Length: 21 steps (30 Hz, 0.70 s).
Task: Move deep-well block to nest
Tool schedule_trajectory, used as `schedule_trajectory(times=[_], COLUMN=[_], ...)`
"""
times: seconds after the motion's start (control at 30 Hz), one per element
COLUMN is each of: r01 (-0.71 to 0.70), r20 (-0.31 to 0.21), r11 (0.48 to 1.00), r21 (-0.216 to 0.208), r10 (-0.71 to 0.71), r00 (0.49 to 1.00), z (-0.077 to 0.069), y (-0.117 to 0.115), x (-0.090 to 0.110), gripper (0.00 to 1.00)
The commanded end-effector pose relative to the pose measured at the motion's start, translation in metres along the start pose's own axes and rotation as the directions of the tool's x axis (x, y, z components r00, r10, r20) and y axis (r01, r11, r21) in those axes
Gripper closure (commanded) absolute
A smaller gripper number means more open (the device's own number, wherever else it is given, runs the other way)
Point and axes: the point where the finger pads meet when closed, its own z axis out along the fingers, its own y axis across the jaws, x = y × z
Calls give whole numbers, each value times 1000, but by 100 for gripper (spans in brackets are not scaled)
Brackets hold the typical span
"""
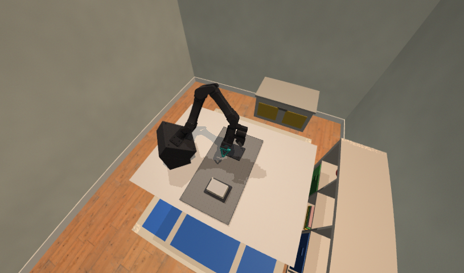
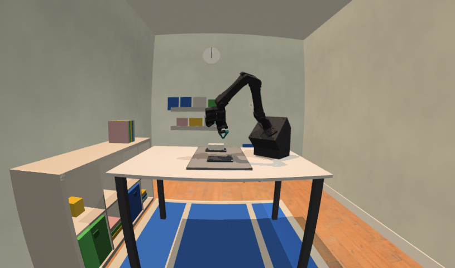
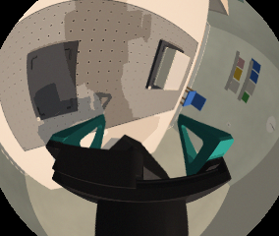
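Black arm (image 1: 227,108), teal-fingered gripper (image 1: 225,152)

Layout on the counter (image 1: 278,189)

A mat (image 1: 197,199) lies mid-counter carrying two nests: one (image 1: 239,153) near the far edge below the gripper (image 1: 225,151), the other (image 1: 224,197) nearer the front holding the block (image 1: 217,186). The arm's base (image 1: 175,145) sits beside the mat.

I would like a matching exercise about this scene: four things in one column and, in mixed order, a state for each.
1 deep-well block
2 gripper
3 nest N2
4 grey plate

a open, holding nothing
b holds no block
c seated on nest N1
d lies under both nests

Pairs: 1-c, 2-a, 3-b, 4-d
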Motion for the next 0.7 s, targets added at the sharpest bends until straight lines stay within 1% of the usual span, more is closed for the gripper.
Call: schedule_trajectory(times=[0.0,0.03,0.1,0.17,0.23,0.3,0.37,0.43,0.5,0.53,0.6,0.63,0.67], r01=[6,6,6,18,18,18,26,26,26,28,28,29,29], r20=[-51,-51,-51,-104,-104,-105,-157,-157,-157,-183,-183,-208,-208], r11=[1000,1000,1000,998,998,998,995,995,995,993,993,990,990], r21=[-23,-23,-23,-60,-61,-61,-98,-98,-99,-118,-118,-136,-136], r10=[-7,-7,-7,-24,-24,-24,-41,-41,-41,-49,-49,-58,-58], r00=[999,999,999,994,994,994,987,987,987,982,982,976,976], z=[-7,-7,-10,-14,-18,-20,-24,-29,-30,-32,-32,-35,-37], y=[2,2,3,6,8,8,11,13,13,14,14,15,16], x=[15,15,22,31,39,42,50,59,62,66,66,70,75], gripper=[0,0,0,0,0,0,0,0,0,0,0,0,0])
